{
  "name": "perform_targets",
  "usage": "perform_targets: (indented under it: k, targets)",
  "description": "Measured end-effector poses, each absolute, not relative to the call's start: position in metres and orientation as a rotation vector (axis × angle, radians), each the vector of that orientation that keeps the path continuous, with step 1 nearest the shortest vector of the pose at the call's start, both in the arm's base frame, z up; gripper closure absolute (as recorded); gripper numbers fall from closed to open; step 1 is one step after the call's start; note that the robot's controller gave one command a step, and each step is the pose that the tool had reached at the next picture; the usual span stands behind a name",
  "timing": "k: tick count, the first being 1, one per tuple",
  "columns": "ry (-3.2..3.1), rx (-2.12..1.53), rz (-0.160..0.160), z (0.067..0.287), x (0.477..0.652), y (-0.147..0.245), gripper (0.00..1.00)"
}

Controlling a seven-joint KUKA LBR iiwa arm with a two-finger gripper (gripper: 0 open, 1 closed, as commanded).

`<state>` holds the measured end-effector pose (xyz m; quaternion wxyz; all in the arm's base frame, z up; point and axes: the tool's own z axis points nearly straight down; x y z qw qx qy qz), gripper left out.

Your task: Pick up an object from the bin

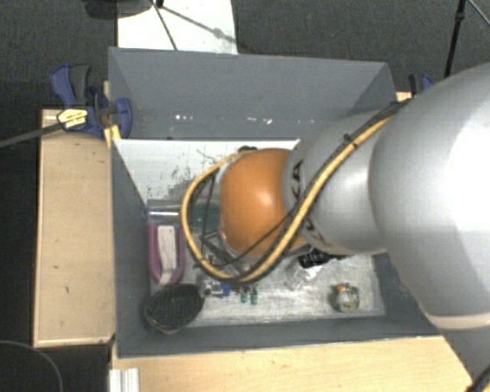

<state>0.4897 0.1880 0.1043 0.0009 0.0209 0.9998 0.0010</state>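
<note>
Your gripper [231, 282] sits low over the middle of the bin [126, 243]. Whether it is spread or closed is hidden from you, because the orange cover [253, 198] on the wrist lies over it. Yellow and black cables [198, 219] loop round the cover's left side.

You cannot make out which thing the gripper is over. Nearest to it is a purple and white packet [165, 251], just to its left along the left wall. A black round mesh pad [173, 307] lies in the near-left corner, just beside the packet's near end.

To the gripper's right a clear crumpled scrap [298, 278] lies on the floor, with a small black piece [312, 258] at the arm's edge. Farther right, well apart from the rest, is a small round gold-and-grey thing [345, 296].

The bin's floor [278, 300] is grey metal, and its far-left part carries dark scratches and specks [175, 182]. The walls are plain grey and slope outward, and the far wall [245, 88] has a few pale flecks along its foot. The silver arm [425, 186] covers the bin's right side.

Around the bin you have a dark room floor [33, 23]. A white sheet [192, 19] lies beyond the far wall, and a black cable [20, 140] comes in from the left.
</note>
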Motion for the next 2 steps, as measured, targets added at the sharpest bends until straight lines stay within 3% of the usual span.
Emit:
perform_targets:
  k: [1, 2]
  targets:
    - [3.128, -0.062, 0.006, 0.385, 0.489, 0.171, 1.0]
    - [3.147, 0.01, -0.002, 0.19, 0.496, 0.183, 1.0]
